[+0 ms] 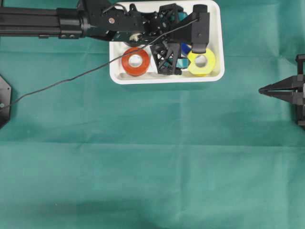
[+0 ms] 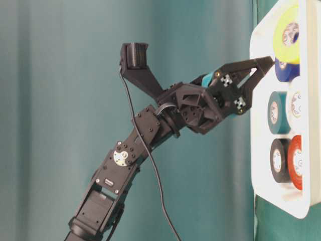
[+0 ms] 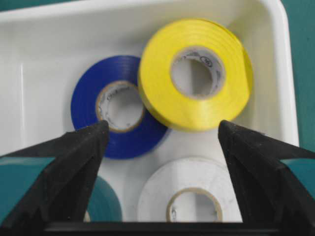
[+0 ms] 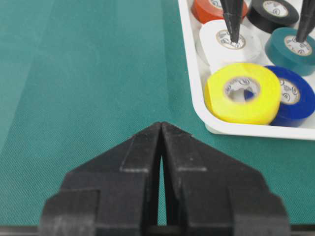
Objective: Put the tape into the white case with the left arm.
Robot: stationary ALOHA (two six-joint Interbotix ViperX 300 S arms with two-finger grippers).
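The white case [image 1: 167, 80] stands at the table's far middle with several tape rolls in it. A yellow tape [image 3: 194, 73] lies tilted in its right end, leaning on a blue tape [image 3: 93, 105]. Just above them, over the case, my left gripper [image 3: 162, 129] hangs open, its teal-banded fingers [image 3: 74, 157] spread wide with nothing between them. One fingertip points at a white tape [image 4: 229, 42], the other at a teal tape [image 4: 290, 46]. From overhead, the left arm [image 1: 119, 21] covers much of the case. My right gripper [image 4: 161, 125] is shut and empty over the cloth.
An orange tape [image 1: 135, 61] and a black tape [image 4: 273, 12] lie in the case's left part. A thin black cable [image 1: 71, 78] trails from the left arm across the green cloth. The right gripper [image 1: 267, 89] stays at the right edge.
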